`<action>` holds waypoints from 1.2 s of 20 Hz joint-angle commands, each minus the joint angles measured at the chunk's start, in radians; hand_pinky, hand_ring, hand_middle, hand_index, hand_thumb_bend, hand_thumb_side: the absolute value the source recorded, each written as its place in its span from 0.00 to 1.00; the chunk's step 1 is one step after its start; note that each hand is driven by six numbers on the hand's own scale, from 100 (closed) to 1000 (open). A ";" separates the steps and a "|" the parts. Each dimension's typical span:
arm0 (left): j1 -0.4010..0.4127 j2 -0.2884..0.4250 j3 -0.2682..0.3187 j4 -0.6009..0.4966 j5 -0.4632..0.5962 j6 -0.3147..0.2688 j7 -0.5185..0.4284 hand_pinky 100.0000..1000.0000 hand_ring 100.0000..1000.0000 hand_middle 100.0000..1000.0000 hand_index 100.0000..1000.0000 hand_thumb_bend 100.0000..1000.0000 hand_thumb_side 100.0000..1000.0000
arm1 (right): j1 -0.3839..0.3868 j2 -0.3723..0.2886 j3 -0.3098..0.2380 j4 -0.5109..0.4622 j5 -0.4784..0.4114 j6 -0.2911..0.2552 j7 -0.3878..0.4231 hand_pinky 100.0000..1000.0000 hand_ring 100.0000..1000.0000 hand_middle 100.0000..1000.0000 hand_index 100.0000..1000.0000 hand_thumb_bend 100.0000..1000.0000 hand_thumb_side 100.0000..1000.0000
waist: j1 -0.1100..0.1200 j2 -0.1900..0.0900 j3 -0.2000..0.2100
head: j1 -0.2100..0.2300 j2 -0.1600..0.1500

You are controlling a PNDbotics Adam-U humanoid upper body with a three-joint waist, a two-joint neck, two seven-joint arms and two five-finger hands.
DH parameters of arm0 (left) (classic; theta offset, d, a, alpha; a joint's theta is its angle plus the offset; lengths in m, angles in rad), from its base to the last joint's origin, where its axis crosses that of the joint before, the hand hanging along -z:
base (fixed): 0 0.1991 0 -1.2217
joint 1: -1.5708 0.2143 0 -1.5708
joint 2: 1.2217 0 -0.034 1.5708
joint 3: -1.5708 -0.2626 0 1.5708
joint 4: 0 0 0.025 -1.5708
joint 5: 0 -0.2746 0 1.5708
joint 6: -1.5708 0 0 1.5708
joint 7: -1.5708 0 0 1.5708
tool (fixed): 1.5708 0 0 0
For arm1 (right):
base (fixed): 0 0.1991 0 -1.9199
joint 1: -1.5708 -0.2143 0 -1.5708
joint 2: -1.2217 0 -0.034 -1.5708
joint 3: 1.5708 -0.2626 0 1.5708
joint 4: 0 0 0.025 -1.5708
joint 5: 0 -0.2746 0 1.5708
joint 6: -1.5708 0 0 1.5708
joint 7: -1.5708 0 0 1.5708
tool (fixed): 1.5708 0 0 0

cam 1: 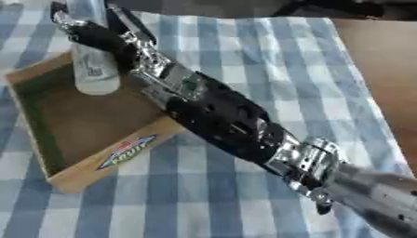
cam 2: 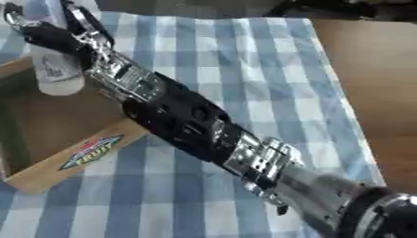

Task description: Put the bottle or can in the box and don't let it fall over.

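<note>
My right hand (cam 1: 110,39) reaches in from the lower right, across the blue-and-white checked cloth (cam 1: 269,69) that covers the worktop (cam 2: 366,93), and my fingers (cam 1: 77,25) are curled round a clear plastic bottle (cam 1: 94,69) with a pale label. The bottle stands nearly upright, leaning a little, its lower end over the far corner of the shallow cardboard box (cam 1: 73,172), the one with a colourful fruit logo (cam 1: 126,152) on its near wall. I cannot tell for certain whether the bottle's base already touches the box floor or hangs just above it; from the way its rounded bottom sits against the brown inside, I judge it still hangs above the floor. So I take the step in hand to be the placing itself: the bottle is carried in, inside the walls, and what is left is to set it down and let go. The next move, as I see it, calls for bringing the bottle straight upright and feeling its base flat on the floor before I loosen anything. Then the fingers should open evenly, thumb and the rest together, so that nothing drags the bottle sideways, and the hand should draw back up and away, clear of the neck and of the box wall. My left hand shows in neither view.
</note>
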 commanded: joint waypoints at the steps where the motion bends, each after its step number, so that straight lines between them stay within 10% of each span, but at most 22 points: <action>1: -0.008 0.021 0.004 -0.015 0.003 0.000 -0.004 0.82 1.00 0.67 0.64 0.00 0.55 | -0.012 0.002 0.010 0.007 0.029 -0.007 0.024 0.49 0.48 0.59 0.29 0.00 0.03 | 0.009 -0.015 -0.001 | -0.001 -0.006; 6: -0.003 0.023 0.005 -0.015 0.001 0.003 -0.004 0.82 1.00 0.67 0.64 0.00 0.55 | -0.004 -0.007 0.029 0.000 0.114 0.036 0.130 0.81 0.83 0.99 0.71 0.06 0.09 | 0.010 -0.018 -0.009 | 0.011 -0.004; 8: -0.001 0.024 0.006 -0.015 0.000 0.002 -0.004 0.82 1.00 0.67 0.64 0.00 0.54 | -0.001 -0.013 0.027 -0.005 0.168 0.059 0.180 0.90 0.92 1.00 0.81 0.12 0.19 | 0.010 -0.019 -0.012 | 0.016 -0.003; 24: 0.023 0.036 0.004 -0.015 -0.016 0.010 -0.020 0.82 1.00 0.67 0.64 0.00 0.56 | 0.035 -0.056 -0.018 -0.138 0.300 0.218 0.315 1.00 1.00 1.00 0.90 0.17 0.26 | 0.016 -0.039 -0.049 | 0.045 0.017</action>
